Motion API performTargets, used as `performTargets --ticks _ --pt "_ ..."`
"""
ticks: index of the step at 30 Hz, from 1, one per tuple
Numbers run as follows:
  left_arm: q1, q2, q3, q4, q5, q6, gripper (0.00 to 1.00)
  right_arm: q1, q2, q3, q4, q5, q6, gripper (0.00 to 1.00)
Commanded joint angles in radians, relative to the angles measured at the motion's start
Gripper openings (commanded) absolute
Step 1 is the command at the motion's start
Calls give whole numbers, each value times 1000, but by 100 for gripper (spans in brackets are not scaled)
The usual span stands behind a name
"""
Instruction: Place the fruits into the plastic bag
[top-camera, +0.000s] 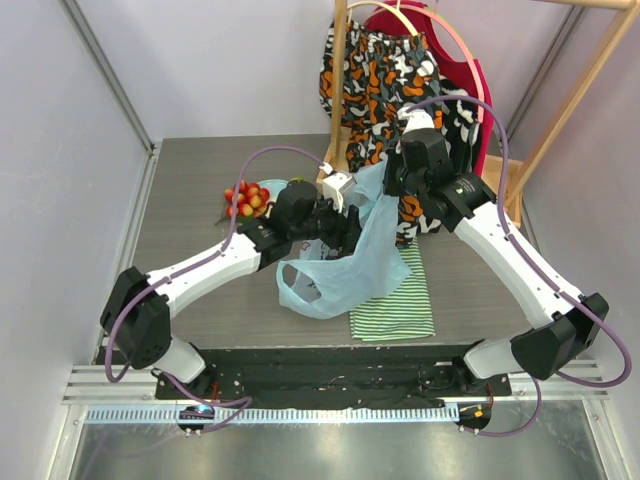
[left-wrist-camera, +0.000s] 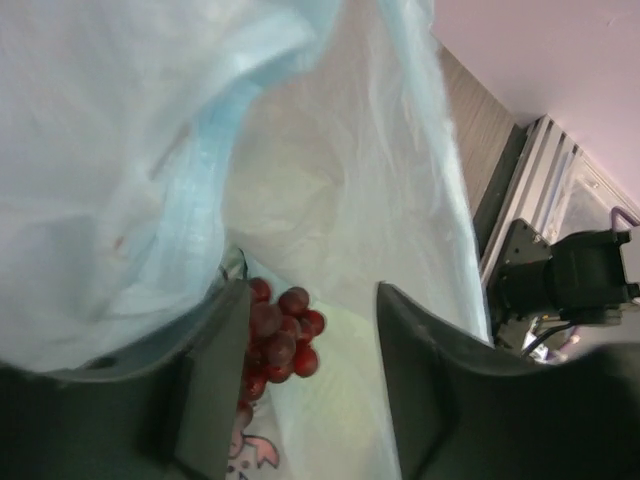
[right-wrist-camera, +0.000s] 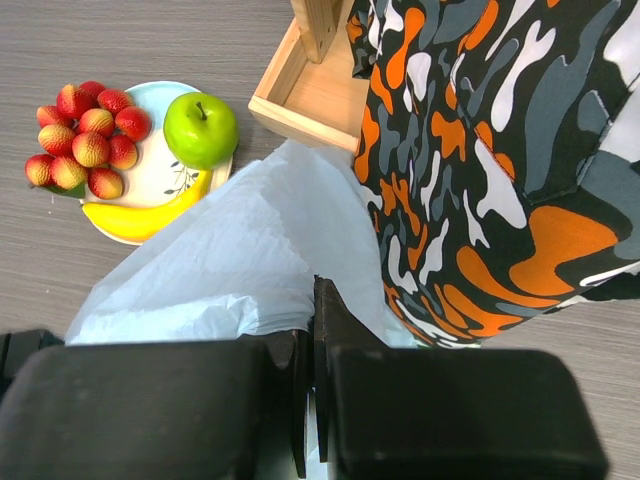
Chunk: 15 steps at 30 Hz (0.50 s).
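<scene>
The light-blue plastic bag (top-camera: 345, 262) hangs open at the table's middle. My right gripper (top-camera: 393, 186) is shut on its upper edge and holds it up; the right wrist view shows the jaws (right-wrist-camera: 315, 330) pinching the bag film (right-wrist-camera: 240, 250). My left gripper (top-camera: 335, 225) is inside the bag's mouth, open (left-wrist-camera: 310, 385). The dark purple grapes (left-wrist-camera: 282, 335) lie inside the bag beside my left finger (left-wrist-camera: 205, 385), partly hidden by it. The green apple (right-wrist-camera: 200, 128), banana (right-wrist-camera: 150, 215) and red lychees (right-wrist-camera: 85, 140) sit on the pale plate (right-wrist-camera: 165, 175).
A green-and-white striped cloth (top-camera: 395, 300) lies under the bag. A wooden rack base (right-wrist-camera: 310, 95) and a hanging orange-black patterned garment (right-wrist-camera: 480, 150) stand at the back right. The plate (top-camera: 272, 186) is at the back left.
</scene>
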Motion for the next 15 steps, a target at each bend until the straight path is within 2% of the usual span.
performTargets --ticks 1,3,5,11,15 --pt "-4 -49 5 38 -4 28 64 0 -21 19 28 12 -4 1" --pt "-4 -56 -3 43 -4 34 71 -2 -21 21 28 14 -2 1" --pt "-4 -67 -12 54 -7 40 73 -2 -19 22 27 12 -2 1" --pt "-2 -94 -15 55 -7 59 74 -2 -18 24 25 15 -2 1" --pt "18 -165 -58 118 99 123 75 -2 -18 21 25 15 -4 1"
